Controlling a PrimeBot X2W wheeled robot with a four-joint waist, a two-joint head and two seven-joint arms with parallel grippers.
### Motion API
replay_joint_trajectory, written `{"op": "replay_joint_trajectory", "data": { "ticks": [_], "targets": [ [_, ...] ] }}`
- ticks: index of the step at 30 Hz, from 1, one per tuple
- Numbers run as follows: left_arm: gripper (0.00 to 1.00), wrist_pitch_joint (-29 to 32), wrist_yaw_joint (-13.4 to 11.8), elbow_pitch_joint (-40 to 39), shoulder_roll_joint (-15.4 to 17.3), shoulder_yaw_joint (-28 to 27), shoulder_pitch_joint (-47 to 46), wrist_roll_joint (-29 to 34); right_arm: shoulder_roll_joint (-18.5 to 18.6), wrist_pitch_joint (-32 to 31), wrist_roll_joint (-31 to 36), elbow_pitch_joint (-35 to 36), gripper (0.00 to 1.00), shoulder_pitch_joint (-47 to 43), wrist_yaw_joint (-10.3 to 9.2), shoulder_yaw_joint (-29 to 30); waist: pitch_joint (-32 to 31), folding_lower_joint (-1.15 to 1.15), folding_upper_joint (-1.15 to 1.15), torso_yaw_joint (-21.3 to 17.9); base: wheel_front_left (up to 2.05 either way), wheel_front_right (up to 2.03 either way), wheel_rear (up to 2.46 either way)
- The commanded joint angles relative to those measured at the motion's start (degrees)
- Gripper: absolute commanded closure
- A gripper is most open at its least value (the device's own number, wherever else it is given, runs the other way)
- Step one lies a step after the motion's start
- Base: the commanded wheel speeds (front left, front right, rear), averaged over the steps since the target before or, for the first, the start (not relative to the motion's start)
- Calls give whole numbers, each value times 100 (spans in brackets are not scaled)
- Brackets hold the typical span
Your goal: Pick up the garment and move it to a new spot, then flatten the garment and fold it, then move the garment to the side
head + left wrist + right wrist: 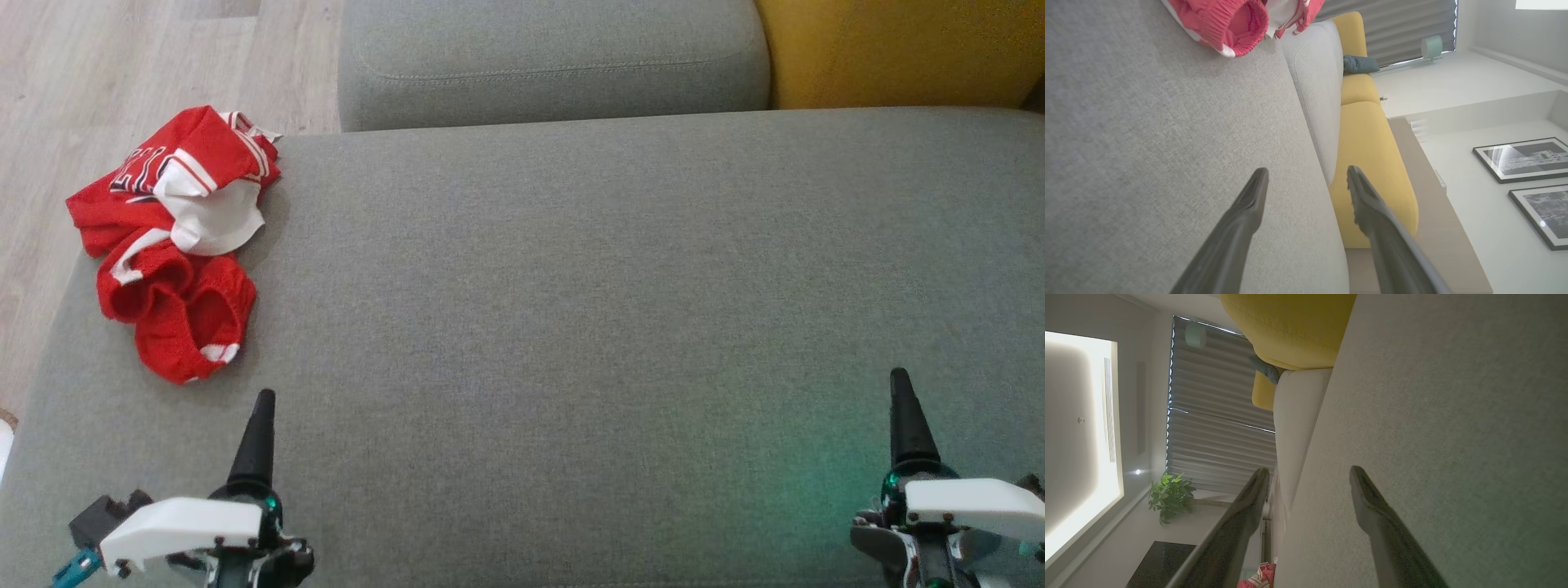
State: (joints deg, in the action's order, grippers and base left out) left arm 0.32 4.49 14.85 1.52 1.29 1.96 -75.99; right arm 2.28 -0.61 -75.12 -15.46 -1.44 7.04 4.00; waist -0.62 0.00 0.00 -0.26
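The garment is a red jersey with white trim, crumpled in a heap at the far left edge of the grey sofa seat. In the left wrist view the garment lies at the top, well ahead of the fingers. It also peeks in as a small red patch at the bottom of the right wrist view. My left gripper hovers low at the near left, just short of the heap, open and empty. Far from the jersey, at the near right, my right gripper is open with nothing between its fingers.
A grey back cushion runs along the far side of the seat, with a yellow cushion beside it at the right. Pale wooden floor lies beyond the seat's left edge. The wide middle of the seat is bare fabric.
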Motion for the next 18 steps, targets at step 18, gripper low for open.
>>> {"op": "replay_joint_trajectory", "data": {
  "ticks": [18],
  "targets": [
    [0, -336, -185, -413, 74, 233, -256, 1859, 33, 355, 1631, 416, 0, 129, 19, -362, -27, 0, 0, -11, 0, 0, 0]
  ]
}}
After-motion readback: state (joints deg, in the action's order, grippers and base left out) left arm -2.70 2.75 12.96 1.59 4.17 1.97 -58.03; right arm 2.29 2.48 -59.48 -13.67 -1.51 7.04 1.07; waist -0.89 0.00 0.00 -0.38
